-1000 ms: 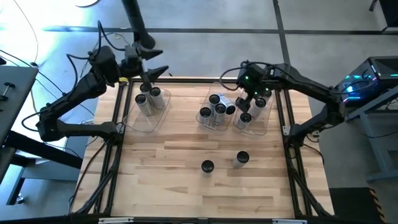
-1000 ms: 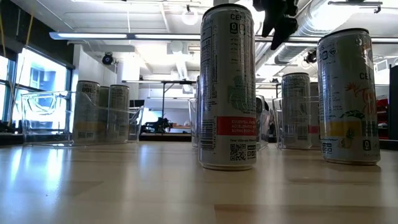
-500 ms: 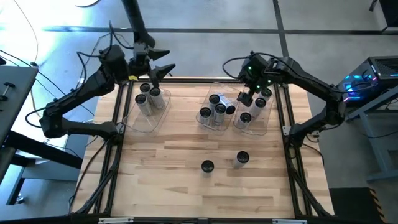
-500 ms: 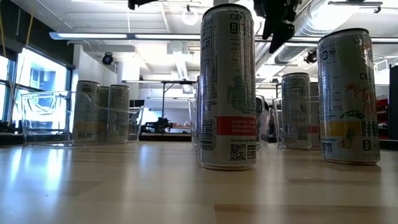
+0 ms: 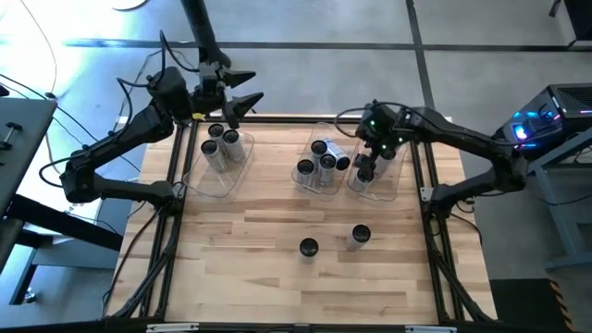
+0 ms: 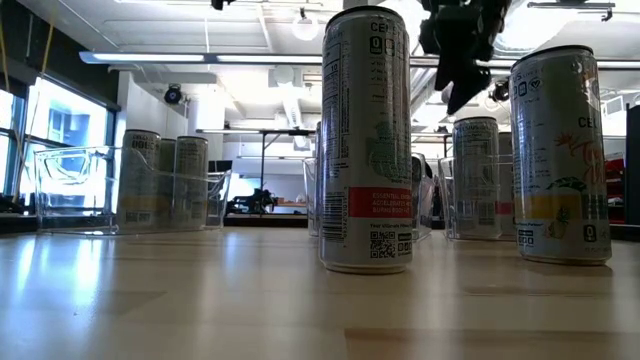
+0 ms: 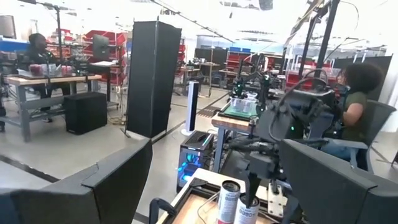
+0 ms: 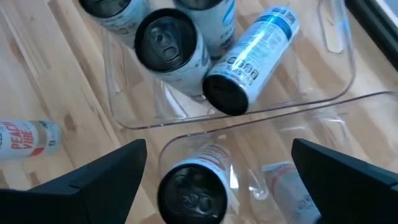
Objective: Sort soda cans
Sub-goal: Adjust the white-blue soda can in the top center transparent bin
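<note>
Several soda cans stand in three clear bins at the table's far side: the left bin (image 5: 197,174), the middle bin (image 5: 314,188) and the right bin (image 5: 387,189). One blue can (image 8: 252,48) lies on its side in the middle bin. Two cans (image 5: 308,247) (image 5: 360,235) stand upright on the bare table. My right gripper (image 5: 366,166) (image 8: 219,149) hangs open over the right bin, with a can's dark top (image 8: 189,196) below it. My left gripper (image 5: 242,100) (image 7: 216,149) is open, raised by the far edge behind the left bin.
The dark table frame (image 5: 174,166) runs along the bins' outer sides. The near half of the wooden table (image 5: 277,287) holds only the two loose cans, which stand large in the low view (image 6: 366,140) (image 6: 560,155). People sit in the room beyond (image 7: 354,93).
My left gripper has barely moved. My right gripper has moved over the right bin toward the near edge and dropped a little. No can has moved.
</note>
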